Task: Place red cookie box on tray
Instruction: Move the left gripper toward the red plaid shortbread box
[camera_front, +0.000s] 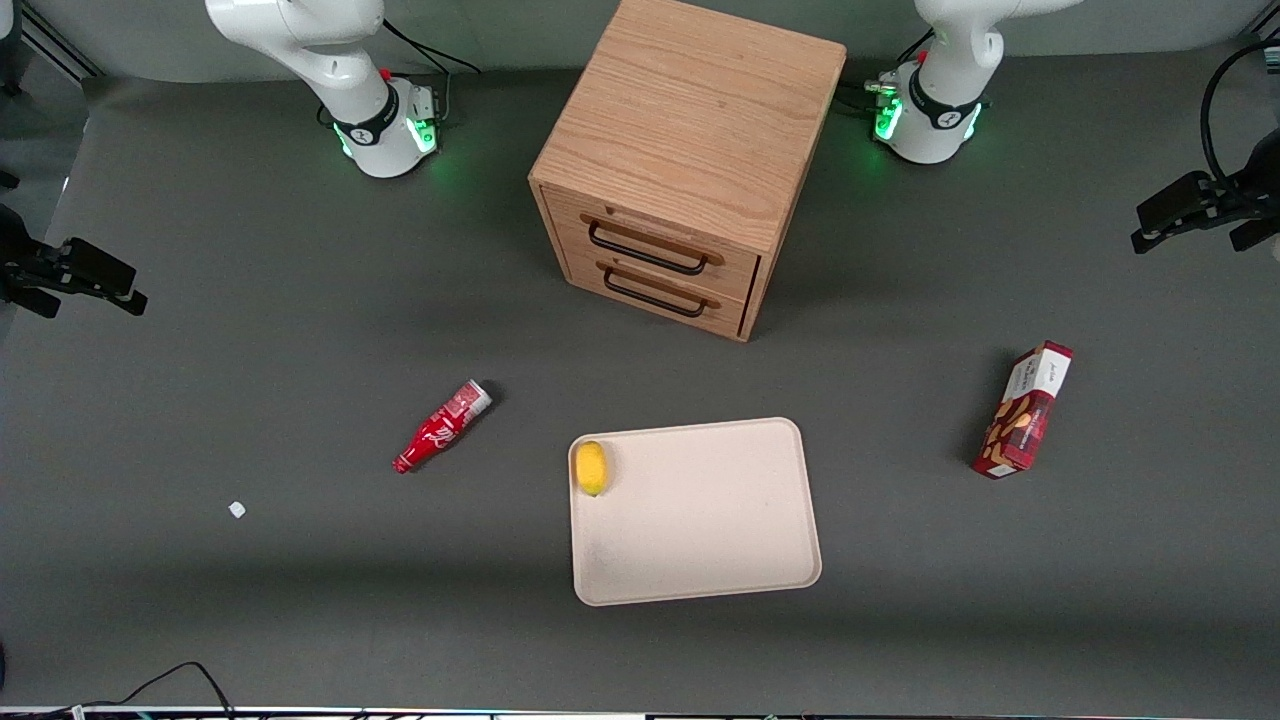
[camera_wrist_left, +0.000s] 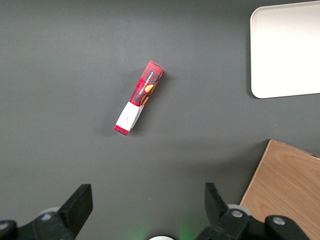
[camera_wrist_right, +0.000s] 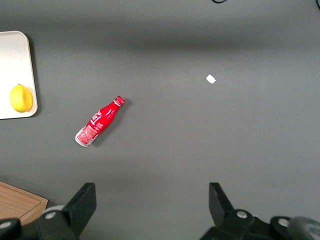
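Holding only a lemon (camera_front: 591, 467), tray (camera_front: 700, 520); open jaws (camera_wrist_left: 146, 212) above table.

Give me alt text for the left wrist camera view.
A red cookie box lies on the dark table, untouched, with the open pincer high above it. A corner of the beige tray and a corner of the wooden cabinet also show.

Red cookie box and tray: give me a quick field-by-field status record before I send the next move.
red cookie box: lying on the table toward the working arm's end, apart from the tray
tray: flat on the table, in front of the drawer cabinet
on tray: one lemon by the rim
gripper: open, high above the table, holding nothing
red bottle: lying toward the parked arm's end
task: box not yet grasped
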